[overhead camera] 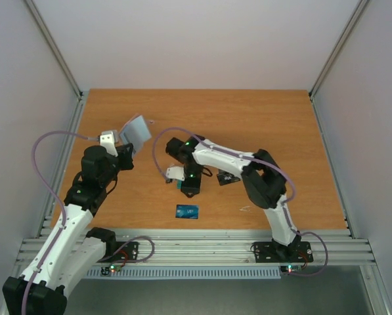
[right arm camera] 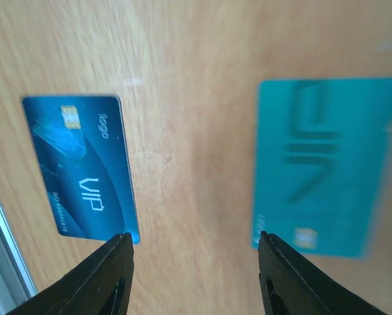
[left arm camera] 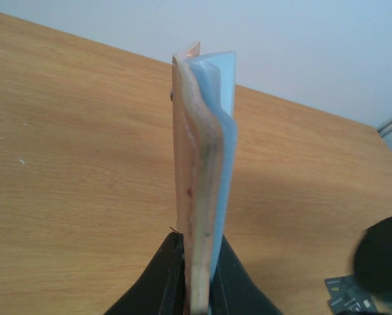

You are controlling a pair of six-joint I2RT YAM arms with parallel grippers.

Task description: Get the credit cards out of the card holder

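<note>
Overhead view, from high above the near edge of the bench (overhead camera: 268,118), takes in the whole bench. Left wrist view sits well above the bench, facing its far edge, with the card holder (left arm camera: 205,164) close up. Right wrist view looks straight down, very near the bench; its dark blue card (right arm camera: 84,167) also appears overhead.

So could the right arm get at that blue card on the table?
Probably yes: the right gripper hangs open close beside the blue card, which lies flat with nothing on top of it.

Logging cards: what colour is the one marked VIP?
Dark blue; the VIP card shows best in the right wrist view.
</note>
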